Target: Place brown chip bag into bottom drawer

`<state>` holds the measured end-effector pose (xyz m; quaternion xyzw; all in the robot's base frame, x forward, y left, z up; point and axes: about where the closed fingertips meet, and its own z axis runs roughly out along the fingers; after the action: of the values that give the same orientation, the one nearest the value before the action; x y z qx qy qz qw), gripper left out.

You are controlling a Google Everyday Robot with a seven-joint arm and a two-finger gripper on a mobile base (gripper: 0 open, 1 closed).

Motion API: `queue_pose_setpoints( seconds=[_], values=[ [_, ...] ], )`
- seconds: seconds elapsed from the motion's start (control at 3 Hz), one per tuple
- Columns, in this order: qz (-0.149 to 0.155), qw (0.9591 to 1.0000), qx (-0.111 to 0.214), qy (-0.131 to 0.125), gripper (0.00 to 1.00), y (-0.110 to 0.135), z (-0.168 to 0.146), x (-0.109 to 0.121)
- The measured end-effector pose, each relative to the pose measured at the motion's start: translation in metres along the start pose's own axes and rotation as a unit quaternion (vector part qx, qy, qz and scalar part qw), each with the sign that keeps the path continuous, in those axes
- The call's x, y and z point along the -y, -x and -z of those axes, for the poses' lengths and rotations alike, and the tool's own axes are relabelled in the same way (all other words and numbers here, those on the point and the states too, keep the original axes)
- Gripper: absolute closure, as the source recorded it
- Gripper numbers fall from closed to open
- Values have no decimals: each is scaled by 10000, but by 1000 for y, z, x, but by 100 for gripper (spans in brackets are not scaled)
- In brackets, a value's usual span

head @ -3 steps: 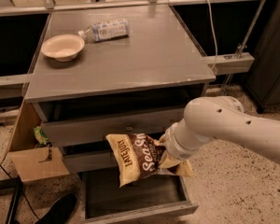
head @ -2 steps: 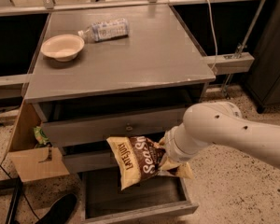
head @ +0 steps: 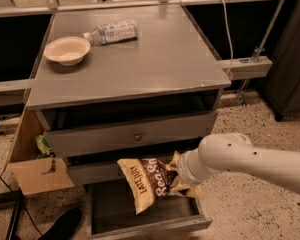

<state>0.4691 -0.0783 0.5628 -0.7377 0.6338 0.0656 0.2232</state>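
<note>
**Chip bag held over the open bottom drawer**

The gripper [head: 177,177] sits at the near right of the cabinet [head: 140,69], at the end of the white arm [head: 240,159] that reaches in from the right. It is clamped on the right end of the brown chip bag [head: 146,180]. The foil bunches up around the grasp, so the fingers are mostly buried in the crumpled tan folds. The bag hangs free from there, stretching leftward and tilting down toward its left corner, with its lettered face turned to the camera.

The bag is above the bottom drawer [head: 140,228], which is pulled out toward the near side with its dark floor showing. The bag touches neither the floor nor the front panel, and it is over the middle and right of the opening. Just behind it is the front of the middle drawer [head: 90,173], and above that the top drawer [head: 115,136], slightly open.

On the cabinet top, far left, a bowl [head: 67,50] stands with a water bottle [head: 112,31] lying on its side just beside it. A cardboard box [head: 35,176] sits on the ground to the left.
</note>
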Motion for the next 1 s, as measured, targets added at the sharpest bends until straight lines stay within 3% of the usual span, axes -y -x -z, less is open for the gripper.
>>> queue_pose_setpoints(
  seconds=[0.67,1.0],
  values=[
    [-1,9997,16,241,100,-37,-97,-16],
    [50,9996,39,289,100,-40,-106,-17]
  ],
)
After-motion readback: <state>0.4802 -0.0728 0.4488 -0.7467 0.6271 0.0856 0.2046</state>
